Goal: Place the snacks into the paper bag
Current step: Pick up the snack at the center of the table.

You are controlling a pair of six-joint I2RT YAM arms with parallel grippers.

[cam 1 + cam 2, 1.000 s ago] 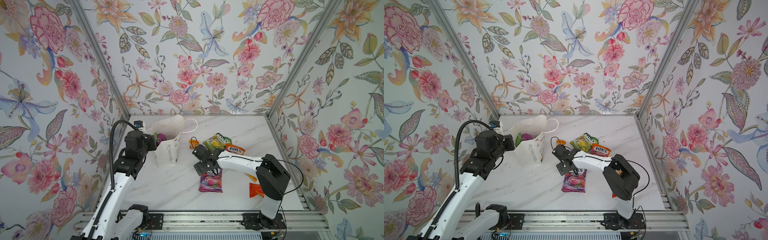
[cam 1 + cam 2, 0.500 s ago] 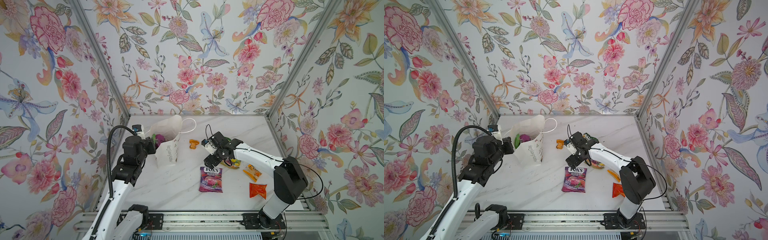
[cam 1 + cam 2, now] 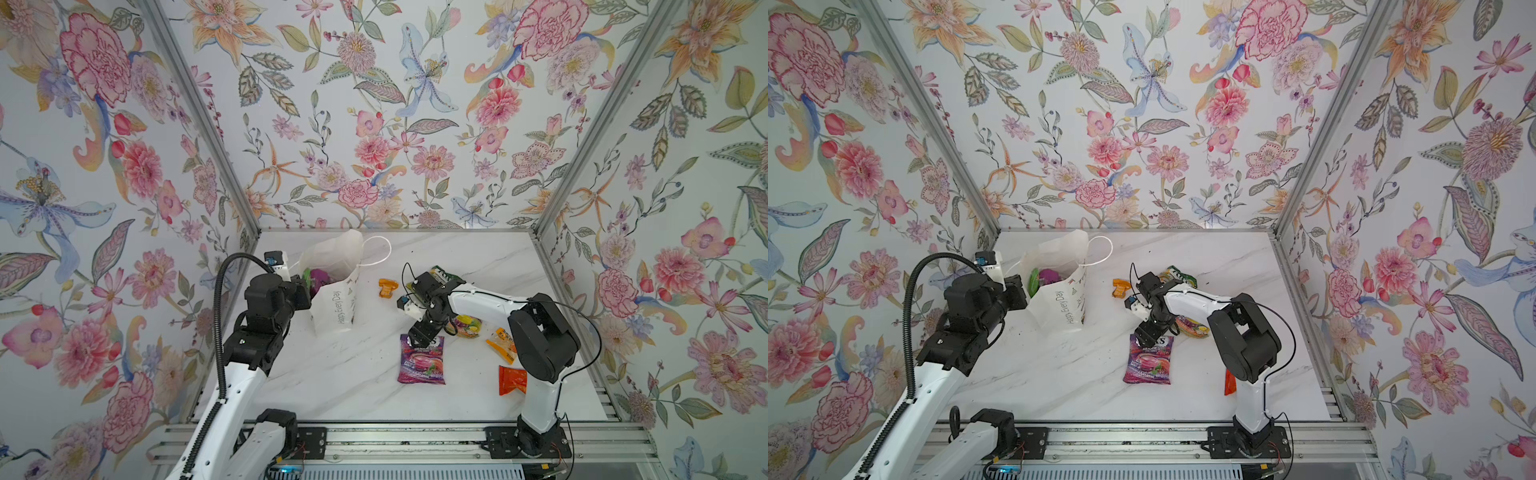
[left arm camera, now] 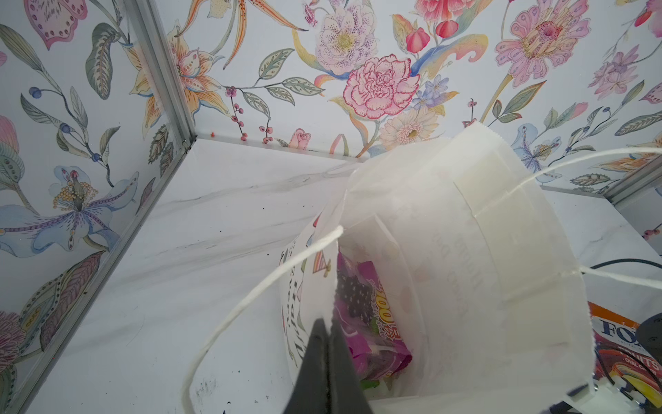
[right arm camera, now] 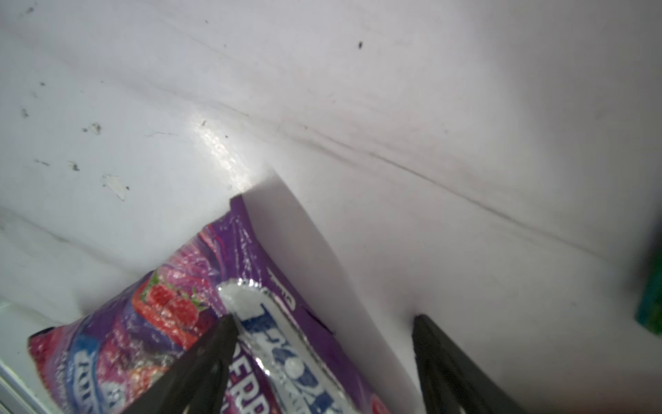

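A purple packet (image 3: 422, 359) lies flat on the table (image 3: 332, 386). The right hand (image 5: 324, 320) is at its top edge with fingers spread, 1 over the packet and 1 over bare table, gripping nothing. To the left the paper bag (image 3: 336, 299) stands upright with purple and green packets (image 3: 318, 276) inside. The left hand (image 4: 327, 344) is clenched on its rim. 3 orange sachets (image 3: 387, 288) and a green packet (image 3: 442, 273) lie nearby.

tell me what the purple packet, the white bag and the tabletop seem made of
Purple FOX'S snack packet: glossy plastic film, likely; bright crinkled highlights.
White carrier bag with cord handles: matte paper, apparently; stiff creases, light showing through.
Tabletop: smooth white marble-look slab with grey veins; stone or laminate, unclear.
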